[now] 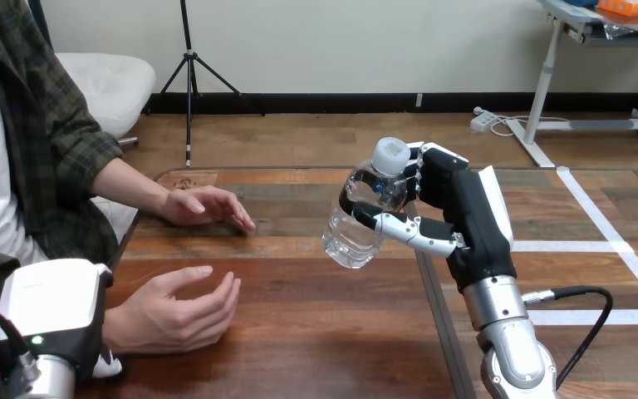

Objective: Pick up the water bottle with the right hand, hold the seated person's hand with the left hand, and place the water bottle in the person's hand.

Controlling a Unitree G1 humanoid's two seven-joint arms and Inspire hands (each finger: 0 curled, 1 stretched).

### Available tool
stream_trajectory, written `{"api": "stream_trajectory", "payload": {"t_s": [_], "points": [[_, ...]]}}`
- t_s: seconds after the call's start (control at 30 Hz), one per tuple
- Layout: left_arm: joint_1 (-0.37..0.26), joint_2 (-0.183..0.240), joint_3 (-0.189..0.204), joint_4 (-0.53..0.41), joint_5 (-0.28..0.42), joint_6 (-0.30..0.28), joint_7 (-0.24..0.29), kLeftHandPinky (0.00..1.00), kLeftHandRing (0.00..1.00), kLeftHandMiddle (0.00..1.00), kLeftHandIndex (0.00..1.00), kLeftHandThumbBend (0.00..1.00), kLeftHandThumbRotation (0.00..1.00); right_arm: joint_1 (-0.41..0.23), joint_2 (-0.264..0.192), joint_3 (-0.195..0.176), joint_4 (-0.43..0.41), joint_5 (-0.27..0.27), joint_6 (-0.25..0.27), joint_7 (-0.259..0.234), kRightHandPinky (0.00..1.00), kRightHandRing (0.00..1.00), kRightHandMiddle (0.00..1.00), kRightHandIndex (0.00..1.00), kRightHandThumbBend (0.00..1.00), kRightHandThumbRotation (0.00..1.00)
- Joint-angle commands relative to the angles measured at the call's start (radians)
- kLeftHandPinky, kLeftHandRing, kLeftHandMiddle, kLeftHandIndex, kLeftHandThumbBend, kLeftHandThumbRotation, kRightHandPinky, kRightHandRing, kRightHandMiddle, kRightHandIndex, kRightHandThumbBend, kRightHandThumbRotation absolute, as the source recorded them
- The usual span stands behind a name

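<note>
water bottle (pixel 355 223) | tilted | clasped by right hand (pixel 467 209) fingers (pixel 414 176)

Bright, even light; mild sheen on table (pixel 341 324); shadows soft.

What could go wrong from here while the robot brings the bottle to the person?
1. The water bottle hangs tilted in the right hand, above the table and apart from the person's nearer hand; it might slip on the way.
2. The left hand is at that hand's wrist, but a hold cannot be confirmed; the open palm may shift at the handover.
</note>
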Motion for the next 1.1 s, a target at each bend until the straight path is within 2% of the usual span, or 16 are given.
{"api": "stream_trajectory", "payload": {"t_s": [0.0,0.3,1.07], "points": [[-0.040,0.018,-0.024,0.050,0.015,0.019,-0.027,0.70,0.75,0.77,0.76,0.86,0.00,-0.070,-0.008,-0.019,-0.040,0.028,-0.017,0.006,0.37,0.41,0.46,0.57,0.67,0.00],[-0.058,0.020,-0.034,0.068,0.009,0.039,-0.069,0.71,0.75,0.77,0.76,0.85,0.00,-0.071,-0.009,-0.018,-0.040,0.028,-0.021,0.006,0.37,0.41,0.46,0.57,0.67,0.00],[-0.078,0.020,-0.044,0.106,-0.020,0.034,-0.053,0.69,0.73,0.76,0.75,0.86,0.00,-0.075,-0.004,-0.024,-0.041,0.062,-0.019,0.041,0.37,0.40,0.45,0.57,0.66,0.00]]}}
